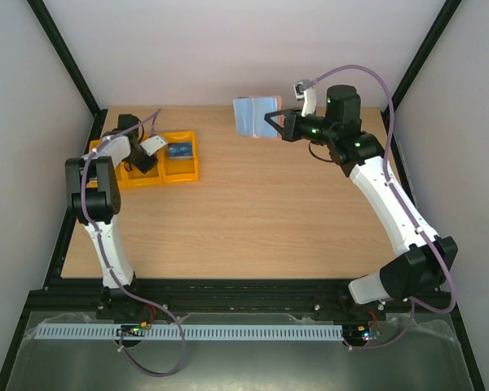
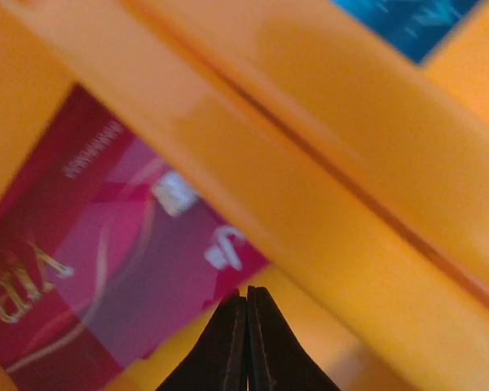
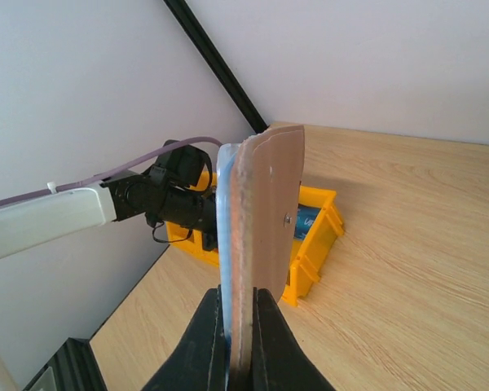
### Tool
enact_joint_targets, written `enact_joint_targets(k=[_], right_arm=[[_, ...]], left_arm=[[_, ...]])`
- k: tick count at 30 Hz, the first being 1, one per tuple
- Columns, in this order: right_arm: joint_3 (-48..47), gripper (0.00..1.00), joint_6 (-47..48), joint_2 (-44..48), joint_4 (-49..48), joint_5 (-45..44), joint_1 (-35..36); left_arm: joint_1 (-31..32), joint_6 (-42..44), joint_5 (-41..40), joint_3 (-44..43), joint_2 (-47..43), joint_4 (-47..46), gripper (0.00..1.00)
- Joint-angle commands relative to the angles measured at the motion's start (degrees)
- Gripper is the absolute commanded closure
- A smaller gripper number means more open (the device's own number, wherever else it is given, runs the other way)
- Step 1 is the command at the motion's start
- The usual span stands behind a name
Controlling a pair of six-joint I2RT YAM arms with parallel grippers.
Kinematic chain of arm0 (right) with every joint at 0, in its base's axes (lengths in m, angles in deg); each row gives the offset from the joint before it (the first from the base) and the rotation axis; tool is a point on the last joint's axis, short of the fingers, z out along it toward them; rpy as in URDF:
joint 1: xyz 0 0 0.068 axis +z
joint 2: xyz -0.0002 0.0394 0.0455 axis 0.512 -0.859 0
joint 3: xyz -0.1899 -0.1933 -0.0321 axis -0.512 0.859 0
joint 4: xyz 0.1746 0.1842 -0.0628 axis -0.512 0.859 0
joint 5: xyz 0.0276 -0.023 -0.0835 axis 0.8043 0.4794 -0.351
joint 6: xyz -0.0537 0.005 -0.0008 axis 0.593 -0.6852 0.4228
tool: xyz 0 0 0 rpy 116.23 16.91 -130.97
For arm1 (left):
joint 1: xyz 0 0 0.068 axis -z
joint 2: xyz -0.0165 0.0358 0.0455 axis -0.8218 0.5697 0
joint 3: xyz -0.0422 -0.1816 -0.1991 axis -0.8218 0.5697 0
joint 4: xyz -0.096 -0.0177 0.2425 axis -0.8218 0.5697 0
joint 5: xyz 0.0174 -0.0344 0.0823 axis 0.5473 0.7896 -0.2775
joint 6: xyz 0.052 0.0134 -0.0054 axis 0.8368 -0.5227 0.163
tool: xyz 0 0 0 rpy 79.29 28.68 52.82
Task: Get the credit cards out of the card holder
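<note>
The left gripper [image 2: 246,342] is closed with nothing between its fingers; the two dark tips meet in a point. It hangs low inside the middle compartment of a yellow tray [image 1: 187,175], just beside the edge of a red card [image 2: 106,269] that lies flat on the compartment floor. Whether the tips touch the card cannot be told. Past the tray's divider wall, in the right compartment, lies a blue card [image 1: 178,150].

The right gripper [image 3: 240,330] is clamped on the card holder [image 3: 265,228] by one edge, its jaws pressed to both sides. The holder stands on edge in the air, clear of the table [image 1: 269,220], over the far middle of it and well apart from the tray. Its tan-brown outside shows in the right wrist view, with a pale blue layer against it on the left; from above its pale blue-grey face shows. Whether any card sits in it cannot be told.

The tray rests at the far left of the wooden table, and the left arm [image 3: 49,220] reaches over it from the near side.
</note>
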Motion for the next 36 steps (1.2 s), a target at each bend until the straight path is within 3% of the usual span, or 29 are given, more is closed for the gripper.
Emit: enact_joint_targets(k=[1,7,13,18,22,25,29,32,34,36], right_arm=[[-1.8,0.98,0.7,1.4,-1.7,-0.7,-0.2],[-1.8,0.98,0.0,0.8,-1.1,-0.8,-0.2],[-1.5,0.98,0.4,1.2,1.7,-1.7,-0.2],[1.0,0.98,-2.8,0.3,1.5,0.1,-0.2],[5.1,0.98,-9.5,-1.1,-2.1,3.9,0.4],[7.1,0.98,-11.4,-2.7,0.7,2.7,2.2],[11.8,0.98,-15.3,-3.7,-1.4,5.8,5.4],[14.1,0.98,-16.4,-1.3,-10.0,11.9,7.9],[14.2,0.98,-16.3,1.0,-14.0,11.3,8.9],[14.2,0.98,-15.4,2.2,-15.0,10.1,9.1]], left_arm=[[-1.0,-7.5,1.0,-3.3,1.5,-5.4,0.97],[-1.4,-9.1,3.5,-1.6,0.4,-10.1,0.95],[-2.4,-4.4,8.6,1.7,-3.8,-5.8,0.95],[-4.5,-3.1,16.7,2.9,-9.6,-0.2,0.86],[-5.1,-5.1,21.0,3.0,-14.0,3.7,0.71],[-5.1,-8.0,23.2,3.0,-16.8,4.7,0.58],[-3.8,-17.1,28.0,2.6,-20.5,5.0,0.46],[-1.0,-19.4,42.0,1.9,-23.6,11.1,0.29],[1.1,-20.1,55.0,3.9,-27.5,12.3,0.03],[4.2,-21.2,64.5,7.3,-32.0,9.9,0.0]])
